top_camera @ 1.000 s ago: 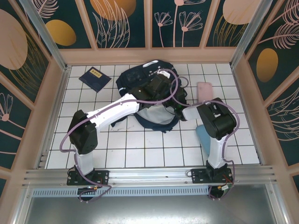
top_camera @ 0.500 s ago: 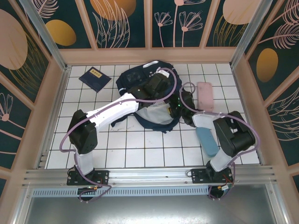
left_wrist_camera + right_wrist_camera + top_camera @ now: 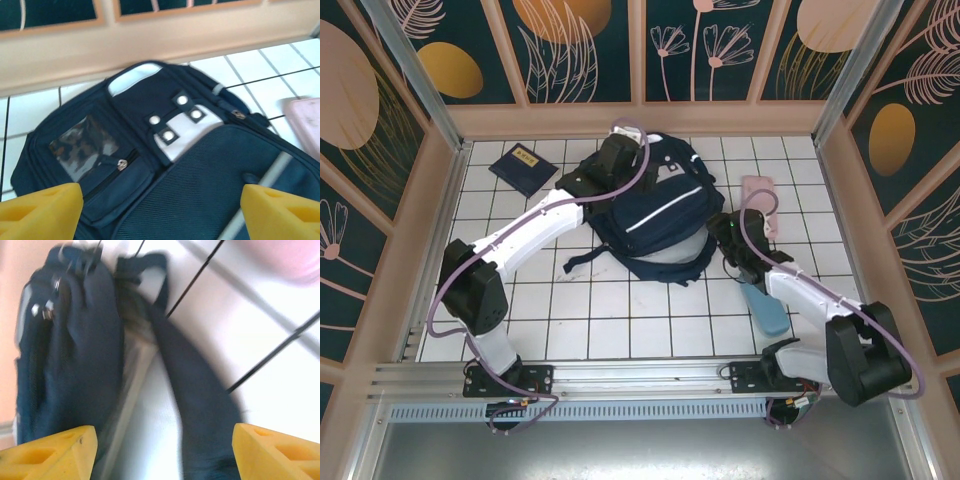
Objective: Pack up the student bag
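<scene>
Right hand (image 3: 730, 233): fingers apart, empty, just beside the near right edge of the student bag (image 3: 655, 205). Student bag: flat on the table (image 3: 580, 320), long axis near-to-far, grey-lined mouth at the near end, likely within the right hand's reach. Left hand (image 3: 617, 152): fingers apart, empty, over the far end.

The student bag (image 3: 655, 205) lies in the upper middle of the frame, on the table (image 3: 620, 310). A booklet (image 3: 523, 168) lies to its upper left and a flat case (image 3: 760, 205) just to its right. My left gripper (image 3: 618, 152) is over the bag's upper-left edge. My right gripper (image 3: 730, 232) is beside the bag's right side, with a pouch (image 3: 767, 305) below it.
</scene>
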Controlling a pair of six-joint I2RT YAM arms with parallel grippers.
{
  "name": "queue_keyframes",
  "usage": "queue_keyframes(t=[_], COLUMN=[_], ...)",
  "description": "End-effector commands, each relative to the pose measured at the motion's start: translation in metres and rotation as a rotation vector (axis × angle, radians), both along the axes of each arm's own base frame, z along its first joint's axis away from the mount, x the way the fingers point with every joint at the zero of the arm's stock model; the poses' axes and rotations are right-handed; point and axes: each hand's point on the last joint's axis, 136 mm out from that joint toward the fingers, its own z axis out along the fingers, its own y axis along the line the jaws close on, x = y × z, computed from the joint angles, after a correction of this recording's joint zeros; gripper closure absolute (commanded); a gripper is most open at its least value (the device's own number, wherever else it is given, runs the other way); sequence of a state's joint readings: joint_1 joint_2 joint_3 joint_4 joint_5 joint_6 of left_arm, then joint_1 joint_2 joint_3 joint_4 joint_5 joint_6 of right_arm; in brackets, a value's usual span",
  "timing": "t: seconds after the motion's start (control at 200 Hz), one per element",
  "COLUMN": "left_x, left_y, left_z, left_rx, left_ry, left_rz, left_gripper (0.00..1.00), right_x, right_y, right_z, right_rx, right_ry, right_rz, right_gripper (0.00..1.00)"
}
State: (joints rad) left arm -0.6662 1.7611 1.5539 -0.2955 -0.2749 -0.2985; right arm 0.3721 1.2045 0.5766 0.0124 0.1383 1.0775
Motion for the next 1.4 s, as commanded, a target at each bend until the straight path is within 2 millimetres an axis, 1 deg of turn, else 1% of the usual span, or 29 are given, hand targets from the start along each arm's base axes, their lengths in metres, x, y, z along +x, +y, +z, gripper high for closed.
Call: queue_keyframes(t=[0.0, 0.075, 0.15, 0.24, 0.32, 0.375, 0.44, 0.45, 0.475, 0.551, 0.621, 0.711, 0.846, 0.911, 0.991, 1.046, 1.146, 1.161, 1.266, 1.396], left_x=[0.016, 0.032, 0.048, 0.067, 0.083, 0.096, 0.113, 0.116, 0.124, 0.143, 0.158, 0.173, 0.185, 0.188, 0.189, 0.189, 0.184, 0.183, 0.179, 0.168], left_y=[0.034, 0.066, 0.102, 0.142, 0.173, 0.189, 0.205, 0.207, 0.211, 0.224, 0.231, 0.239, 0.252, 0.252, 0.248, 0.248, 0.251, 0.251, 0.249, 0.247], left_z=[-0.013, -0.023, -0.036, -0.051, -0.069, -0.078, -0.093, -0.092, -0.098, -0.109, -0.117, -0.127, -0.148, -0.159, -0.175, -0.182, -0.194, -0.196, -0.207, -0.224], left_rx=[-0.062, -0.075, -0.109, -0.162, -0.207, -0.230, -0.240, -0.245, -0.245, -0.254, -0.275, -0.283, -0.270, -0.280, -0.274, -0.268, -0.254, -0.253, -0.250, -0.229], left_ry=[0.031, 0.043, 0.063, 0.078, 0.105, 0.110, 0.131, 0.128, 0.137, 0.145, 0.154, 0.159, 0.195, 0.221, 0.274, 0.295, 0.324, 0.327, 0.360, 0.419], left_rz=[0.108, 0.200, 0.293, 0.392, 0.465, 0.499, 0.539, 0.542, 0.551, 0.598, 0.620, 0.646, 0.693, 0.681, 0.668, 0.667, 0.679, 0.681, 0.671, 0.662], left_gripper=[0.14, 0.10, 0.10, 0.09, 0.09, 0.09, 0.09, 0.09, 0.09, 0.10, 0.10, 0.09, 0.08, 0.08, 0.07, 0.07, 0.07, 0.07, 0.07, 0.07], right_x=[-0.011, -0.011, -0.009, -0.003, 0.005, 0.008, 0.011, 0.012, 0.012, 0.013, 0.014, 0.014, 0.015, 0.015, 0.014, 0.015, 0.015, 0.013, 0.011, 0.008], right_y=[-0.041, -0.047, -0.048, -0.041, -0.027, -0.017, -0.006, -0.005, -0.002, 0.004, 0.004, 0.001, 0.001, 0.002, 0.003, 0.003, 0.003, 0.007, 0.010, 0.009], right_z=[0.005, 0.013, 0.021, 0.031, 0.040, 0.044, 0.050, 0.050, 0.052, 0.055, 0.057, 0.058, 0.059, 0.058, 0.058, 0.057, 0.058, 0.058, 0.060, 0.068], right_rx=[-0.192, -0.225, -0.245, -0.245, -0.219, -0.198, -0.173, -0.169, -0.161, -0.149, -0.152, -0.167, -0.155, -0.145, -0.134, -0.126, -0.122, -0.107, -0.096, -0.085], right_ry=[0.017, 0.004, -0.013, -0.050, -0.090, -0.110, -0.139, -0.143, -0.150, -0.168, -0.175, -0.187, -0.188, -0.186, -0.184, -0.181, -0.181, -0.179, -0.178, -0.199], right_rz=[-0.077, -0.070, -0.055, -0.008, 0.065, 0.108, 0.163, 0.169, 0.183, 0.211, 0.214, 0.206, 0.207, 0.210, 0.213, 0.212, 0.208, 0.230, 0.242, 0.241], right_gripper=[0.30, 0.30, 0.31, 0.30, 0.28, 0.26, 0.23, 0.22, 0.20, 0.13, 0.07, 0.02, 0.01, 0.01, 0.01, 0.01, 0.01, 0.01, 0.01, 0.01])
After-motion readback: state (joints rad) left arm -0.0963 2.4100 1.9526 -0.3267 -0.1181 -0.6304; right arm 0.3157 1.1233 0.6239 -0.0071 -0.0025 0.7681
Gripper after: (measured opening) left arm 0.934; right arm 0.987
